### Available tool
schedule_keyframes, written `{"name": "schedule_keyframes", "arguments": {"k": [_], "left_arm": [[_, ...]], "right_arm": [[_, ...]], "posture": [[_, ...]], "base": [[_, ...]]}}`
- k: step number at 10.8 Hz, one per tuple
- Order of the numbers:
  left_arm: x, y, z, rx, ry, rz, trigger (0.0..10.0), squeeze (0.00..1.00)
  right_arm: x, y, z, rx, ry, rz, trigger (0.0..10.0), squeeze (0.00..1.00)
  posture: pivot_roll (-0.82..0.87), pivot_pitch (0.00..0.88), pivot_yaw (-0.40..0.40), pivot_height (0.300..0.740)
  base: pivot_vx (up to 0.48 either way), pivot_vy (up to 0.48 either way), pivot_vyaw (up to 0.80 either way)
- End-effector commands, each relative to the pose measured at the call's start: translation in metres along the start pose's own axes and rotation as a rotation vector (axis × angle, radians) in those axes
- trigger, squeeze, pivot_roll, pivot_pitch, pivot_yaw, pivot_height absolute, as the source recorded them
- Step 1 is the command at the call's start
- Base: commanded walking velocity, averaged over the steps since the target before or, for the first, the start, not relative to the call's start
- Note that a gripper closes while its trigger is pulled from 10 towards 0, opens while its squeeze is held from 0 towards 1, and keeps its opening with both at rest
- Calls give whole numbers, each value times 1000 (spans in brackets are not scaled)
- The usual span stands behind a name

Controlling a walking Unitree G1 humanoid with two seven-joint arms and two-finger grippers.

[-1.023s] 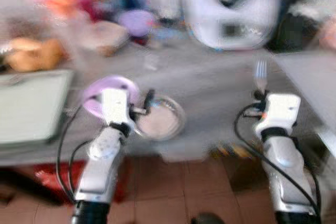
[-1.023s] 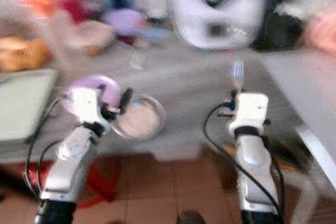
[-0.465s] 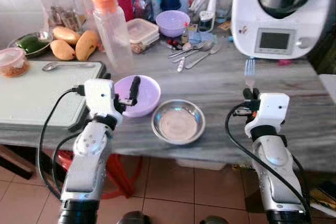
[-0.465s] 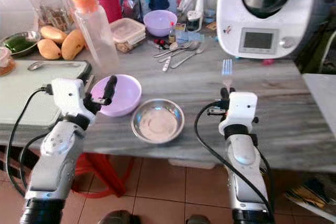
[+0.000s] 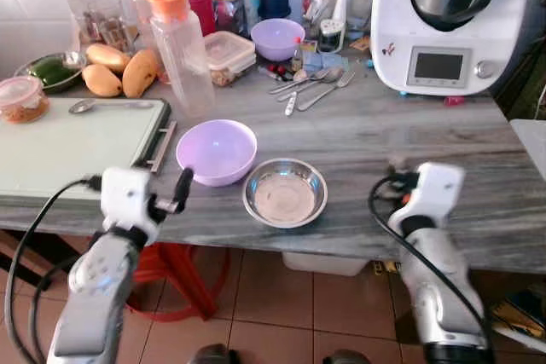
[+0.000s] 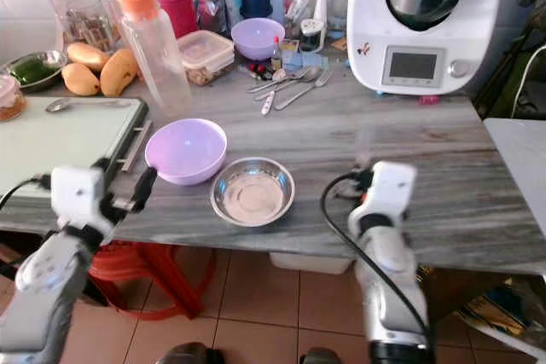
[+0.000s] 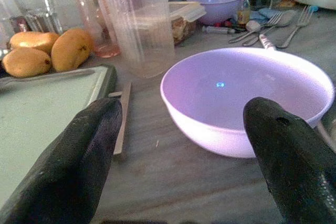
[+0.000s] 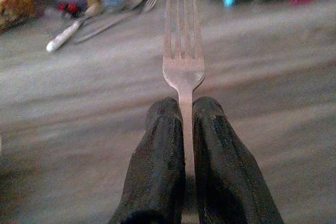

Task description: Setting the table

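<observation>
A lilac bowl (image 5: 216, 151) and a steel bowl (image 5: 285, 193) sit side by side near the front of the grey marble table (image 5: 358, 138). My left gripper (image 5: 181, 190) hangs at the table's front edge, just short of the lilac bowl (image 7: 247, 93). It is open, and its fingers (image 7: 68, 171) hold nothing. My right gripper (image 5: 396, 175) is at the front edge to the right of the steel bowl. It is shut on the handle of a metal fork (image 8: 183, 56), whose tines point across the table.
A pale green board (image 5: 68, 142) lies at the left. A tall bottle with an orange cap (image 5: 181, 49) stands behind the lilac bowl. At the back are loose cutlery (image 5: 311, 87), mangoes (image 5: 119, 74), a second lilac bowl (image 5: 277, 38) and a white kitchen machine (image 5: 452, 23).
Both arms have dropped back toward the table's front edge. The left gripper has drawn away from the lilac bowl. The fork was higher before and still points forward, now low over the table.
</observation>
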State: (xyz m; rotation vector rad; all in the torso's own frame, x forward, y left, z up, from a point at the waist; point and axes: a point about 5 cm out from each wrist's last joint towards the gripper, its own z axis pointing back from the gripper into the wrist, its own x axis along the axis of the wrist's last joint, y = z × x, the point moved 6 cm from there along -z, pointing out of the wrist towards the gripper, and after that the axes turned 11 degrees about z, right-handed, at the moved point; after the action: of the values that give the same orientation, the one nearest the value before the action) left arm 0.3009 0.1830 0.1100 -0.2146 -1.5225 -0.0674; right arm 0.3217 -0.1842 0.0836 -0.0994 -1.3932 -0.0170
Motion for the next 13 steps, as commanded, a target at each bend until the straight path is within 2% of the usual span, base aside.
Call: {"name": "schedule_keyframes", "arguments": {"k": [1,3,6,8,9,13], "left_arm": [[5,4,2,-3,-6,-17,10000,0],[4,2,2,-17,-1,-17,10000,0],[1,2,3,-9,4,-16,10000,0],[2,-1,1,-12,-1,-10,10000,0],[2,-3,1,-16,-2,-7,10000,0],[2,-6,0,-21,-3,2,10000,0]], "right_arm": [[-2,10,0,40,31,-44,10000,0],[-7,22,2,71,98,-105,10000,0],[-14,22,5,48,171,-199,10000,0],[-17,25,6,52,212,-194,10000,0],[-21,27,7,55,238,-230,10000,0],[-21,47,-3,140,294,-217,10000,0]], "posture": [[-9,0,48,740],[-11,0,46,740],[-9,0,40,740],[-10,0,36,740],[-12,0,37,740],[-12,0,36,740]], "base": [[0,0,0],[0,0,0],[0,0,0],[0,0,0],[0,0,0],[0,0,0]]}}
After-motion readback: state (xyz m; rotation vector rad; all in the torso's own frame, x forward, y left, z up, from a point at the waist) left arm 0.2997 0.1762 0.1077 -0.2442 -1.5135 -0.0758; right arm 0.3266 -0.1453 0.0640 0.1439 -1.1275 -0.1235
